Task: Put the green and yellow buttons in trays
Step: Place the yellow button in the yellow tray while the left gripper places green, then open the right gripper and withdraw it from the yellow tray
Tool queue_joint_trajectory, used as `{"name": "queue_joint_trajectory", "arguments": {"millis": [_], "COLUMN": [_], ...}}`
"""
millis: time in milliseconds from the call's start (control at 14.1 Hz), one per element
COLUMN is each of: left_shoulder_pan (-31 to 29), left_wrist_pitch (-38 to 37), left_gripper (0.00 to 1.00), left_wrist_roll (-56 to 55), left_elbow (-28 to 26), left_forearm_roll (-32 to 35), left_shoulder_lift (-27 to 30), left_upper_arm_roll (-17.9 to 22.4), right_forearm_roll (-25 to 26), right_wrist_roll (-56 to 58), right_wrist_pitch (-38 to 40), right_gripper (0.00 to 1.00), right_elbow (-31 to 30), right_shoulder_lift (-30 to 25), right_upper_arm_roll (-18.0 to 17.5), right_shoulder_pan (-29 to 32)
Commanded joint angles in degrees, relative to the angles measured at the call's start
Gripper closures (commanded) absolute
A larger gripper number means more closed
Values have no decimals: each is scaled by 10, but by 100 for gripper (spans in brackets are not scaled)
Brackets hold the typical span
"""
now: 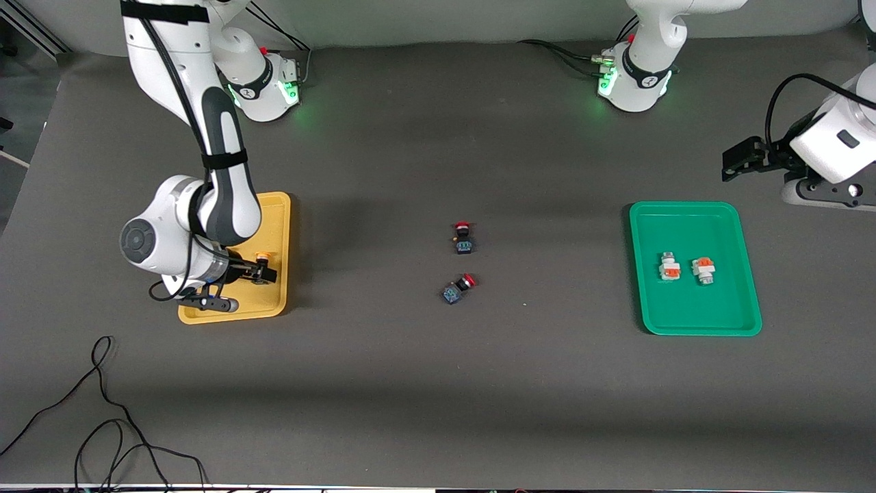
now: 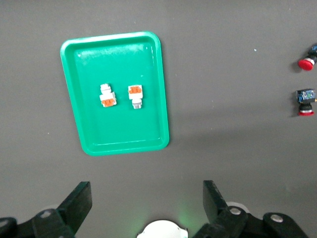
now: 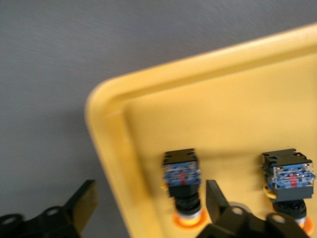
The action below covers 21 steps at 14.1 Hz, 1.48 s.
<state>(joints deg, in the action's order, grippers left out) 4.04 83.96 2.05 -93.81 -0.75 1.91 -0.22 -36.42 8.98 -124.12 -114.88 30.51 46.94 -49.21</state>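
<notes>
The yellow tray (image 1: 276, 222) lies toward the right arm's end of the table. Two yellow-capped buttons lie in it, one (image 3: 182, 191) right by a finger and the other (image 3: 289, 182) beside it. One cap shows in the front view (image 1: 261, 257). My right gripper (image 1: 241, 286) (image 3: 148, 203) is open and low over the tray's rim, holding nothing. The green tray (image 1: 684, 213) (image 2: 74, 99) holds two white buttons (image 1: 669, 267) (image 1: 703, 269), which also show in the left wrist view (image 2: 107, 96) (image 2: 135, 95). My left gripper (image 1: 742, 159) (image 2: 147, 198) is open and empty, waiting over bare table by the green tray.
Two red-capped switches (image 1: 463, 237) (image 1: 457, 287) lie mid-table between the trays; they also show in the left wrist view (image 2: 307, 62) (image 2: 305, 100). A black cable (image 1: 102, 411) loops near the table's front edge at the right arm's end.
</notes>
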Motion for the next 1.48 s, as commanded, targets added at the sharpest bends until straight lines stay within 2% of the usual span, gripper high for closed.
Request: {"name": "queue_joint_trajectory", "arguments": {"millis": [0, 141, 424, 566, 707, 848, 990, 1061, 1273, 1414], "left_shoulder_pan": [9, 4, 4, 4, -2, -4, -4, -3, -3, -3], "left_wrist_pitch": [-41, -43, -44, -43, -43, -43, -45, -45, -47, -46], "left_gripper": [0, 0, 0, 0, 0, 0, 0, 0, 0, 0], "left_wrist_roll": [-7, -6, -6, -6, -7, -6, -5, -3, 1, 1], "left_elbow": [23, 23, 22, 23, 23, 23, 23, 22, 22, 22], "left_forearm_roll": [-6, -5, -4, -4, -3, -3, -2, 0, 6, 7], "left_shoulder_lift": [-5, -5, -4, -2, -1, -1, 1, 3, 4, 3], "left_upper_arm_roll": [14, 14, 14, 11, 3, 1, 1, 3, 3, 3], "right_forearm_roll": [27, 69, 94, 117, 136, 193, 275, 292, 312, 341], "right_wrist_roll": [13, 13, 14, 14, 13, 11, -8, -24, -47, -50], "right_wrist_pitch": [97, 171, 268, 322, 370, 394, 396, 401, 403, 403], "right_gripper": [0, 0, 0, 0, 0, 0, 0, 0, 0, 0], "right_elbow": [67, 126, 216, 263, 301, 318, 310, 298, 239, 215], "right_shoulder_lift": [-23, -27, -37, -50, -76, -122, -179, -207, -279, -308], "right_upper_arm_roll": [45, 66, 92, 91, 69, -12, -117, -160, -245, -319], "right_shoulder_pan": [-8, -9, -5, 7, 43, 106, 174, 204, 274, 335]}}
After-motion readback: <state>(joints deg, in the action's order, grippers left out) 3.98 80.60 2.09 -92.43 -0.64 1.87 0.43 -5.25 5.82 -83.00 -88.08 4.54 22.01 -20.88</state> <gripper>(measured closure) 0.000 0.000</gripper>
